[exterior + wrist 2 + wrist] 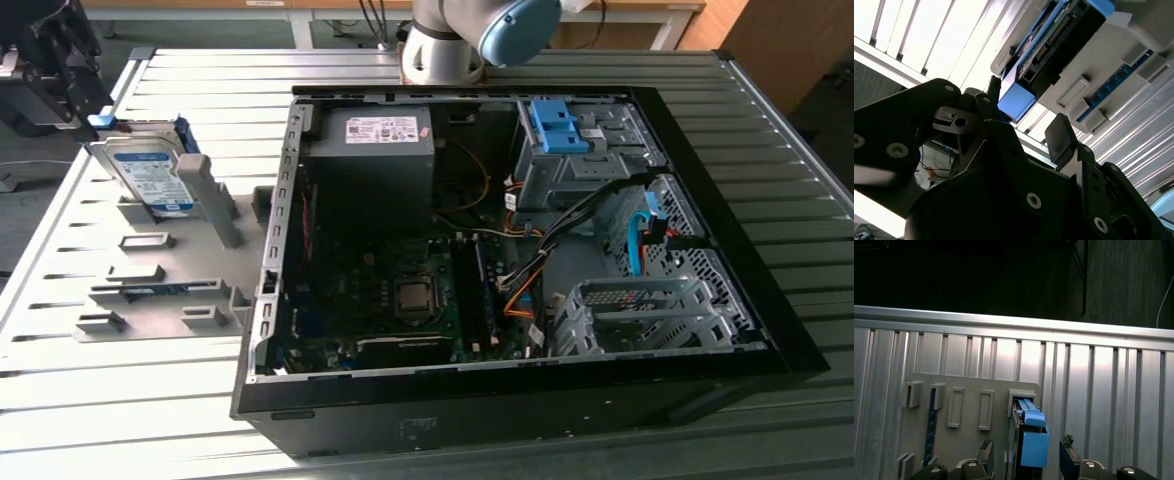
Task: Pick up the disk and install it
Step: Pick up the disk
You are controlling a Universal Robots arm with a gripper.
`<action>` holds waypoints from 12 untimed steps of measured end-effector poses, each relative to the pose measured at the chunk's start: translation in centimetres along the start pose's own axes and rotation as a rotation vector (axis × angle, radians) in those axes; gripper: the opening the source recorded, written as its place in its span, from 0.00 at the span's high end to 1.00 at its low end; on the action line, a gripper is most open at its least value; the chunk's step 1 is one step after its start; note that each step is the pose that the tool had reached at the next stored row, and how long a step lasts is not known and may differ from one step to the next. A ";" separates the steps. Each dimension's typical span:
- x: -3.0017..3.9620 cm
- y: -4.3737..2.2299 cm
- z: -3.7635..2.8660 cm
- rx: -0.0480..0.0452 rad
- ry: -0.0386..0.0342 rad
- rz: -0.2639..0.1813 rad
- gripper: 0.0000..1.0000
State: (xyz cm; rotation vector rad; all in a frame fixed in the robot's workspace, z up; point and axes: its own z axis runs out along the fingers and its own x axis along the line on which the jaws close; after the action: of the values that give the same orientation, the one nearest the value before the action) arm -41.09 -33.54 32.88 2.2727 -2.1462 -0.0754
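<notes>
My gripper [1027, 447] is open, with one finger on each side of the disk [150, 175], which stands on edge in the grey holder [200, 300] just ahead of my fingertips. I judge it stiff, rather heavy and sensitive to shocks, so its blue bracket sides are the best hold. It has a silver body and a white-and-blue label.

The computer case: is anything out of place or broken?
Nothing looks damaged or spilled. The computer case lies on its side with its panel off, insides exposed. The disk stands upright in a grey rack outside it, at the exterior view's left, the open tool straddling its end.
</notes>
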 end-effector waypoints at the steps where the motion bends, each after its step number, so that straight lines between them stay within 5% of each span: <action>1: 0.00 0.00 0.00 0.0000 0.0000 0.000 0.37; 6: 0.00 0.01 0.04 0.0017 0.0000 0.000 0.37; 12: -0.03 0.51 0.53 0.0206 -0.0003 0.000 0.37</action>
State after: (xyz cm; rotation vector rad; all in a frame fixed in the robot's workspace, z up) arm -41.62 -33.52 32.38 2.2842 -2.1567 -0.0539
